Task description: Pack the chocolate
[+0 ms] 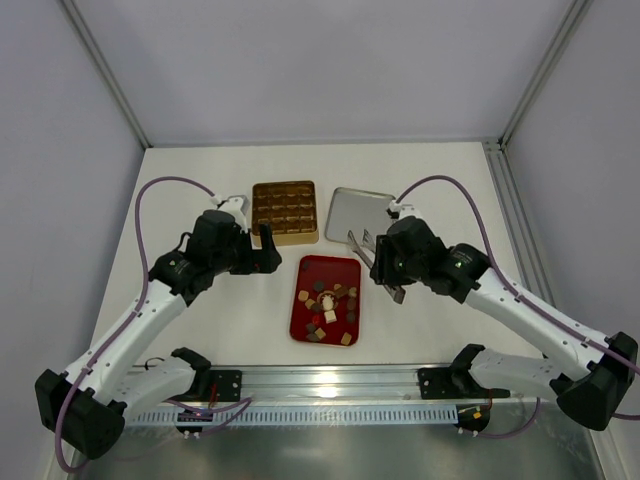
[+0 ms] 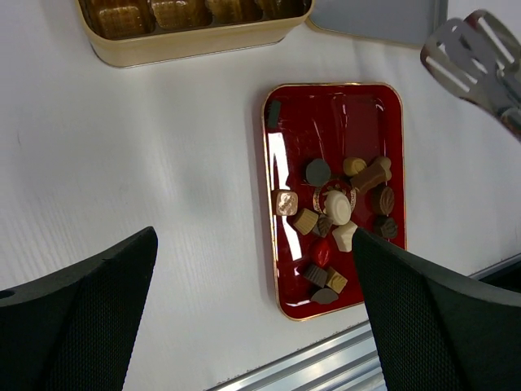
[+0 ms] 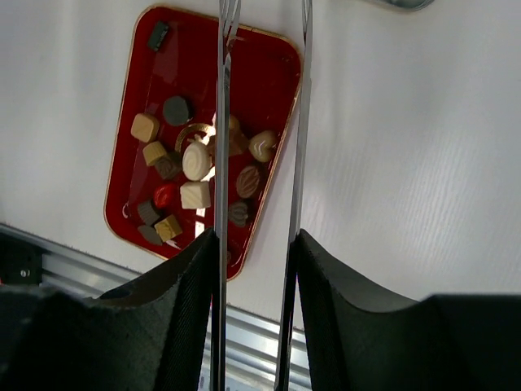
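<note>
Chocolate [image 1: 327,305] sitting unpacked in red tray [image 1: 330,268], picking pending; right fingers [image 3: 175,326] pinching tongs [image 3: 299,122], left fingers [image 2: 81,326] hanging spread; needing lowering toward 7 o'clock.

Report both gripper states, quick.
Left gripper: open, holding nothing.
Right gripper: closed on the metal tongs.

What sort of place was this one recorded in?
Probably a robot lab test cell, not a home or shop: plain white walls in a metal frame, a white table, and the left arm and right arm bolted to an aluminium rail at its near edge.
</note>
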